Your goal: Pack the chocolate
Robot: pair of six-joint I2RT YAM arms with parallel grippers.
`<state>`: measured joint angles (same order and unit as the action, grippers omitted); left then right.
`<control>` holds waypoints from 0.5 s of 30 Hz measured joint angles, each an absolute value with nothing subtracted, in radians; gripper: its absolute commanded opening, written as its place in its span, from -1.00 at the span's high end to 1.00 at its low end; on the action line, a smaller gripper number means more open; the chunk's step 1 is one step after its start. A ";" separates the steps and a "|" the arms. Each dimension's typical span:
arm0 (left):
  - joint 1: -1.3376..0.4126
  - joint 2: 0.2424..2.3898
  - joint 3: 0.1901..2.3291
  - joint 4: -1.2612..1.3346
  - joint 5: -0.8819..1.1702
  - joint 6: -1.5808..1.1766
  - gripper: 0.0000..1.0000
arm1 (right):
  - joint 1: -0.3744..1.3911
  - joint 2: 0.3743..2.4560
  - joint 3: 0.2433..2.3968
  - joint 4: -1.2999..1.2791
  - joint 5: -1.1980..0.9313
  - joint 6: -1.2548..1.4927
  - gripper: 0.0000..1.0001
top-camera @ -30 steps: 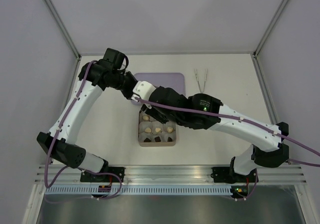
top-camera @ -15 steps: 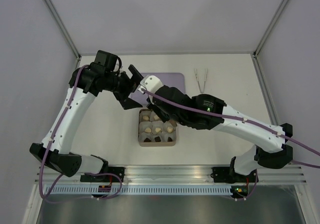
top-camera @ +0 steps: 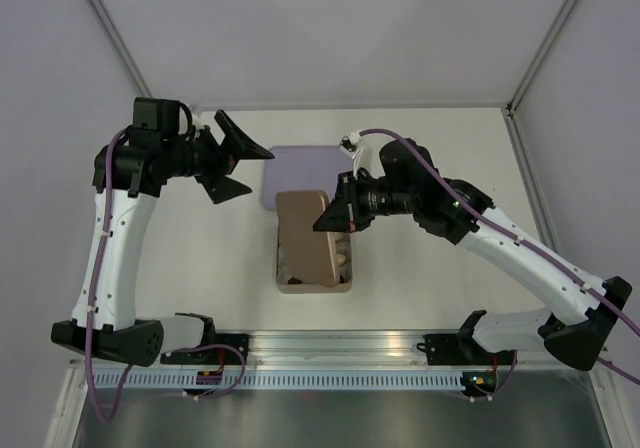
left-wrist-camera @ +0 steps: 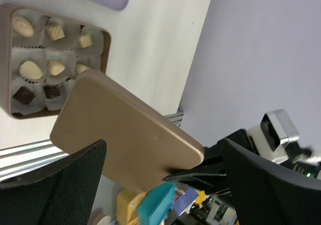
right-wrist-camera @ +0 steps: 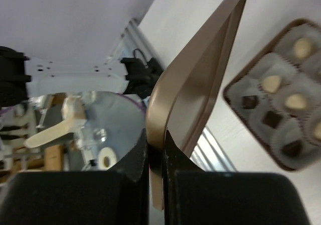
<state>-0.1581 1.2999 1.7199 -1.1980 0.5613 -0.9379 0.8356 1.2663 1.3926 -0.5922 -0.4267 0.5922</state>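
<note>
— So, what's on the left?
— The left gripper point(top-camera: 258, 171) hangs in the air over the far-left part of the table point(top-camera: 200, 258). Its jaws are spread wide with nothing between them, and in its wrist view the fingers point(left-wrist-camera: 50, 185) stand far apart.

— And beside it?
— A lilac mat point(top-camera: 300, 158) lies flat, just right of those fingers. On the side toward the arm bases sits a brown box point(top-camera: 315, 288). I can't tell whether it touches the mat, because the lid hides that edge.

— Where's the chocolate point(left-wrist-camera: 31, 70)?
— It's inside the box, each piece in its own white paper cup point(left-wrist-camera: 39, 55). The cream pieces are in the two far rows and the dark squares are in the near row.

— Is the lid on?
— Not yet. The tan lid point(top-camera: 305, 238) is tilted in the air above the box and covers most of it from overhead.

— What's holding it?
— The right gripper point(top-camera: 335, 216) has its jaws pinching the lid's right edge. Its wrist view shows the fingers point(right-wrist-camera: 133, 159) pressed against both faces of the rim.
</note>
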 measured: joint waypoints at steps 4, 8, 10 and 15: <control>-0.156 1.229 1.613 -1.210 0.574 -0.870 -0.99 | 0.828 1.278 1.289 -0.443 -0.591 0.728 0.99; -0.156 1.189 1.504 -1.227 0.571 -0.833 -0.99 | 0.800 1.282 1.168 -0.261 -0.665 0.870 0.99; -0.156 1.176 1.468 -1.233 0.559 -0.818 -0.99 | 0.790 1.293 1.122 -0.199 -0.683 0.921 0.99; -0.156 1.128 1.386 -1.235 0.551 -0.793 -0.99 | 0.762 1.330 1.086 -0.148 -0.713 0.943 0.99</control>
